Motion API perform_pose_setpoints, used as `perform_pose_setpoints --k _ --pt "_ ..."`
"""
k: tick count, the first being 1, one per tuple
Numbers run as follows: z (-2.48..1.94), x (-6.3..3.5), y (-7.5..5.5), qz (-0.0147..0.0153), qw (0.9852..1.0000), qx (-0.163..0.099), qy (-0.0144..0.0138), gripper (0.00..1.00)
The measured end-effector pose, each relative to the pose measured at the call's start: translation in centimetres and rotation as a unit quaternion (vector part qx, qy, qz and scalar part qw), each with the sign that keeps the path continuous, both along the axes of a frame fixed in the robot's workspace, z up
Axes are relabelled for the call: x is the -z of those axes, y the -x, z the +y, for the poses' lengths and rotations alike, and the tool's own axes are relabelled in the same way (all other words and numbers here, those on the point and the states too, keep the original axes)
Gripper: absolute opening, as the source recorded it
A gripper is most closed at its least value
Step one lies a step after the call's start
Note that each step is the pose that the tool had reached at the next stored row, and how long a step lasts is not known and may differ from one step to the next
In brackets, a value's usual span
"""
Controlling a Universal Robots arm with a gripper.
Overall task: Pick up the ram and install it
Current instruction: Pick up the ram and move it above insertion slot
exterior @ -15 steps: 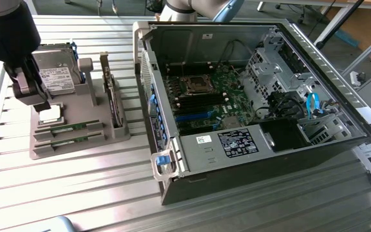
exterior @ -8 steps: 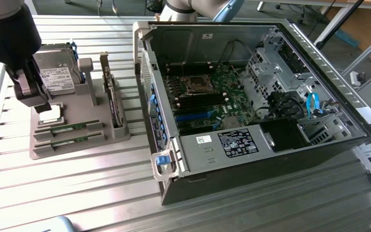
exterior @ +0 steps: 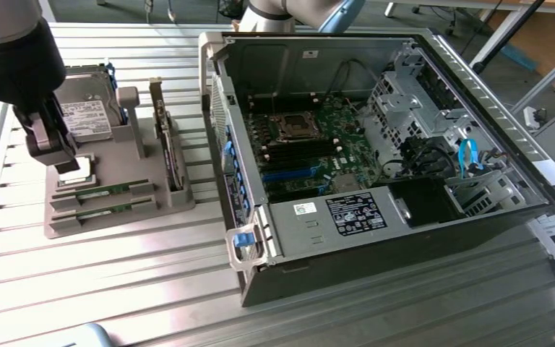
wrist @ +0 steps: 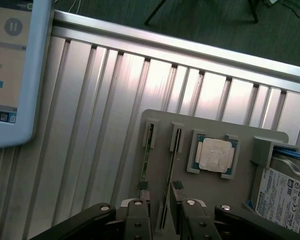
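Note:
Two green ram sticks stand on edge in slots of a grey holder [exterior: 113,231] at the exterior view's left. One ram [exterior: 101,191] [wrist: 173,155] lies nearer the silver processor chip [wrist: 215,155]; the other ram [exterior: 95,212] [wrist: 146,155] is one slot further out. My gripper [exterior: 66,165] [wrist: 162,217] hangs open just above the holder. In the wrist view the ram nearer the chip runs into the gap between the fingers [wrist: 137,220], and nothing is gripped. The open computer case [exterior: 470,101] holds the motherboard [exterior: 306,144] with its long black memory slots [exterior: 302,153].
The holder also carries a hard drive [exterior: 84,108] [wrist: 282,195] and an upright dark expansion card [exterior: 167,144]. A tablet screen [wrist: 10,65] lies on the ribbed metal table [exterior: 113,289]. The case wall [exterior: 222,130] rises just to the right of the holder in the exterior view.

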State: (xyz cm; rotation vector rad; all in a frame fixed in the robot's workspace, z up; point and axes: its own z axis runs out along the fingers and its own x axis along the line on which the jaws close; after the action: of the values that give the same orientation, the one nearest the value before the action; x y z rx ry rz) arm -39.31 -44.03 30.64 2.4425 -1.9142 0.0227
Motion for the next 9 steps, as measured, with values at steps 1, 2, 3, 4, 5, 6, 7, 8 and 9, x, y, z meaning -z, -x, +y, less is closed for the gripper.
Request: perform_pose_setpoints --k 1,2,3,4,5,6,7,8,9 --pt "0.0 0.05 0.0 0.0 1.0 0.0 0.0 0.3" --pt "0.0 0.1 0.0 0.0 1.0 0.0 0.0 0.3" --pt "0.0 0.15 0.0 0.0 1.0 0.0 0.0 0.3" --pt "0.0 0.19 0.0 0.0 1.0 0.0 0.0 0.3" --pt "0.0 0.23 0.0 0.0 1.0 0.0 0.0001 0.3" --pt "0.0 0.27 0.0 0.0 1.0 0.0 0.0001 0.3" --pt "0.0 0.33 0.0 0.0 1.0 0.0 0.0001 0.3" --pt "0.0 0.38 0.0 0.0 1.0 0.0 0.0 0.3" --pt "0.0 0.43 0.0 0.0 1.0 0.0 0.0001 0.3"
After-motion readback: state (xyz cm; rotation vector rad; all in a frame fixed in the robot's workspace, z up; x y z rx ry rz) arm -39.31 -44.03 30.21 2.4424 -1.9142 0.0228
